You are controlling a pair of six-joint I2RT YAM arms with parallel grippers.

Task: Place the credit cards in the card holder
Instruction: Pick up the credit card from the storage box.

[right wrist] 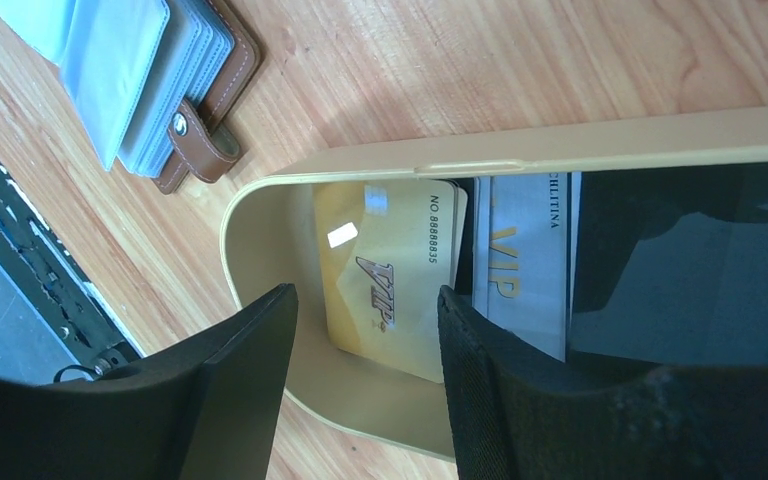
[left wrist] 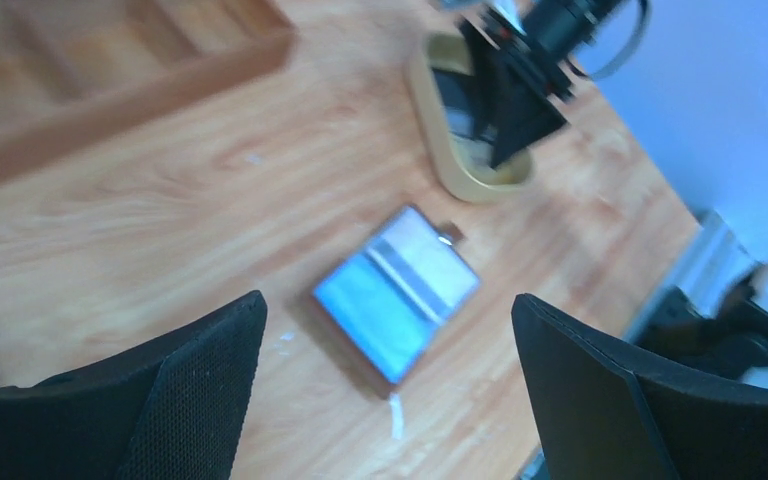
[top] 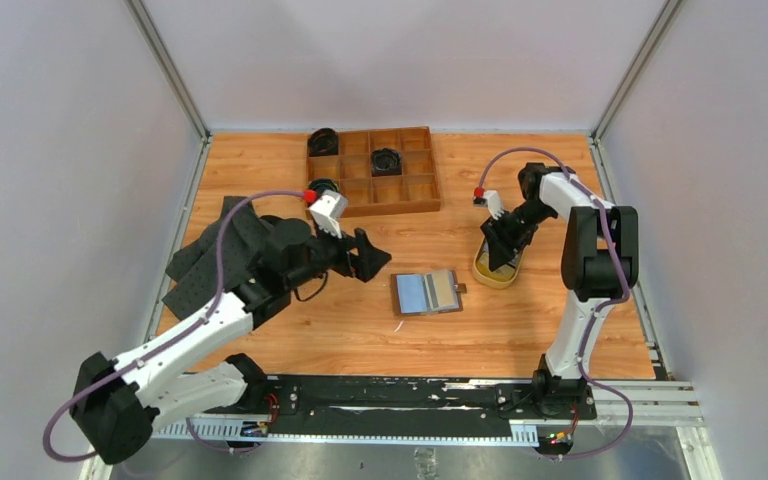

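Right gripper (right wrist: pixel 365 330): released, fingers parted and lowered into the dish (right wrist: pixel 560 140), astride the gold card (right wrist: pixel 390 280); I see nothing pinched.
Left gripper (left wrist: pixel 388 305): released, spread wide, hovering at 9 o'clock of the card holder (top: pixel 426 292).
Credit cards (right wrist: pixel 400 250): I see more than three, all in the dish, among them: gold card, pale silver card (right wrist: pixel 520 270), dark card (right wrist: pixel 680 270).
Card holder: one, lying open mid-table, sleeves up.
Dish: one, tan oval, near the card holder's 3 o'clock, apart from it.
Tray (top: pixel 400 208): one, wooden, at 12 o'clock.
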